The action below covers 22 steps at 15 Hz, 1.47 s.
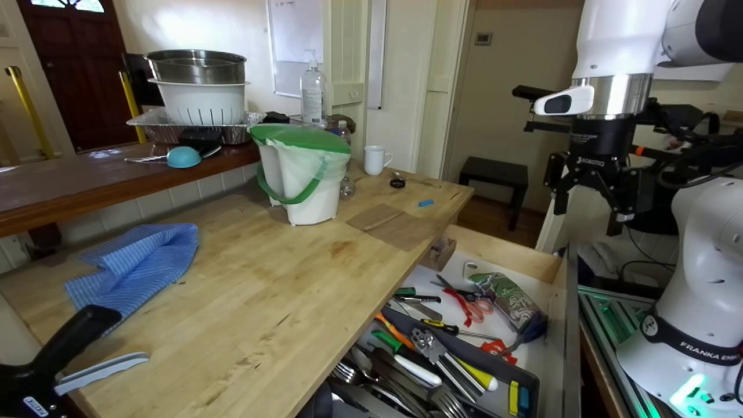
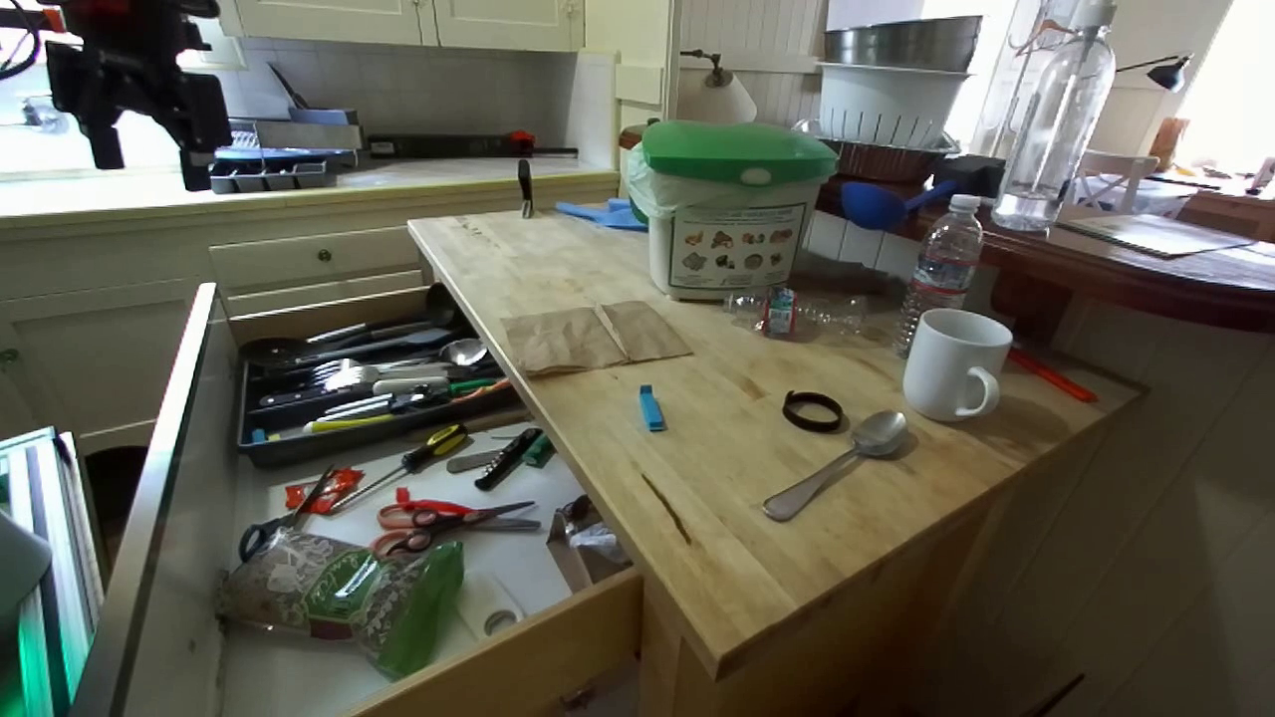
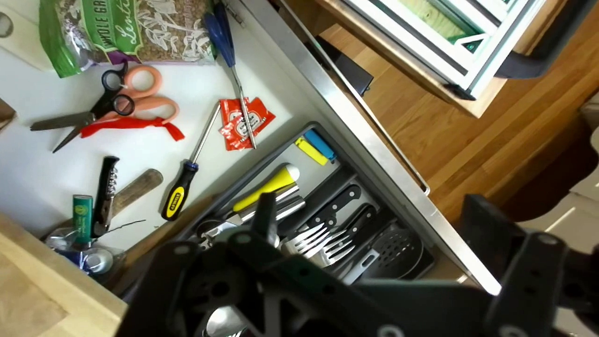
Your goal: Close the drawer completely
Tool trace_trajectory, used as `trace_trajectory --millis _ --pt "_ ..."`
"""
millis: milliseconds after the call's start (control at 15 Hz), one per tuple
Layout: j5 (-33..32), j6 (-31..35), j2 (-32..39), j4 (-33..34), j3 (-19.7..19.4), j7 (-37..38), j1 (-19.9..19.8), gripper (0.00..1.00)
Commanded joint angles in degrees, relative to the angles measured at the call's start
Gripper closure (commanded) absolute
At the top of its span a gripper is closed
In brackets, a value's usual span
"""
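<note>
Wrist view: my pincer (image 3: 374, 222) hangs with its jaws apart, well clear of the drawer (image 3: 281, 84) below. Drawer stands open, jutting from under the counter (image 2: 727, 438) in both exterior views. Tray (image 3: 280, 152) inside holds forks (image 3: 306, 239) and knives (image 3: 344, 201); lentil bag (image 3: 164, 32), scissors (image 3: 108, 100) and screwdriver (image 3: 178, 193) lie in the drawer outside it. On the counter, in an exterior view: bucket (image 2: 732, 229), mug (image 2: 946, 363), spoon (image 2: 877, 436), bottle (image 2: 941, 261), brown paper (image 2: 588, 339).
</note>
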Motion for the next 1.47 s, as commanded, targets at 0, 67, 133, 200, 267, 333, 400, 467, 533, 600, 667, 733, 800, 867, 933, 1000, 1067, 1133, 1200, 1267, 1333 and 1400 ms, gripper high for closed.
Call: trace_trajectory --millis 0,67,133,200,267,333,400,467,533,600,667,733,800,867,933,1000,1067,1133,1200,1267,1333,1400 --pt "-0.1 -0.1 0.1 0.1 -0.2 0.2 0.2 0.0" --pt "-0.1 -0.1 0.1 0.2 0.0 0.3 0.2 0.0" --pt "-0.1 -0.1 0.1 0.2 0.3 0.4 0.3 0.0" --pt "-0.1 -0.1 0.0 0.3 0.4 0.5 0.3 0.0" --pt "-3.1 -0.9 1.4 0.3 2.8 0.9 0.4 0.0" --pt "-4.3 -0.8 1.4 -1.5 4.0 -0.4 1.8 0.0" --pt "-5.0 1.0 0.7 -3.5 4.5 -1.6 2.8 0.0" --pt "-5.9 1.9 0.3 -5.5 5.3 -2.3 3.8 0.0" --pt "-6.7 3.0 0.2 -7.4 6.0 -3.1 4.8 0.0" --pt "-7.6 4.0 0.0 -9.5 6.8 -3.5 6.0 0.0" --pt "-8.8 3.7 4.7 -5.4 7.6 -4.1 6.9 0.0" --pt "-10.1 5.1 4.8 -6.5 8.1 -4.8 7.9 0.0" --pt "-11.5 6.5 5.4 -6.5 8.1 -6.1 8.7 0.0" --pt "-13.0 9.2 6.9 -6.3 7.9 -7.6 9.2 0.0" --pt "-14.4 11.7 8.1 -6.2 7.8 -8.9 9.8 0.0" --pt "-15.8 14.9 9.6 -6.2 7.5 -10.5 10.0 0.0" --pt "-16.9 18.3 11.1 -6.2 7.2 -12.2 10.2 0.0" --pt "-17.7 22.2 13.5 -6.2 6.7 -14.3 10.2 0.0" --pt "-18.3 25.6 15.3 -6.2 6.4 -16.5 10.2 0.0" --pt "-18.6 28.3 17.9 -6.3 6.5 -18.5 10.4 0.0" --pt "-18.9 30.0 20.2 -6.3 7.3 -20.1 10.4 0.0" --pt "-19.4 31.1 22.5 -6.3 8.2 -21.0 10.2 0.0"
